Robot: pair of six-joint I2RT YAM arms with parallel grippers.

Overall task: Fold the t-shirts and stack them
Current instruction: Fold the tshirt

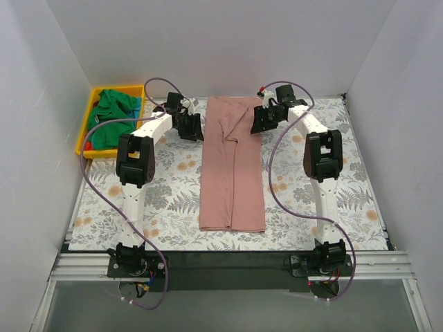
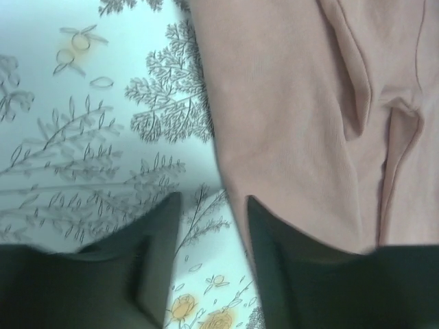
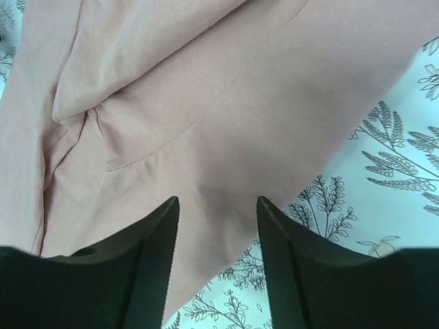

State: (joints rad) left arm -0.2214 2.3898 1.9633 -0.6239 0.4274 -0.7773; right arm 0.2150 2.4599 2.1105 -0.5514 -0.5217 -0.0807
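Note:
The dusty-pink pair of trousers (image 1: 232,166) lies folded into a long strip down the middle of the floral table cover; it also shows in the left wrist view (image 2: 288,116) and the right wrist view (image 3: 206,103). My left gripper (image 1: 193,128) is open and empty at the trousers' upper left edge (image 2: 212,205). My right gripper (image 1: 260,121) is open and empty over the trousers' upper right edge (image 3: 217,205). A green t-shirt (image 1: 113,117) and a bit of red fabric (image 1: 89,146) lie in the bin at the back left.
A yellow plastic bin (image 1: 84,124) stands at the back left corner. The floral table cover (image 1: 166,194) spreads under everything. White walls close in the back and both sides. Purple cables loop beside each arm.

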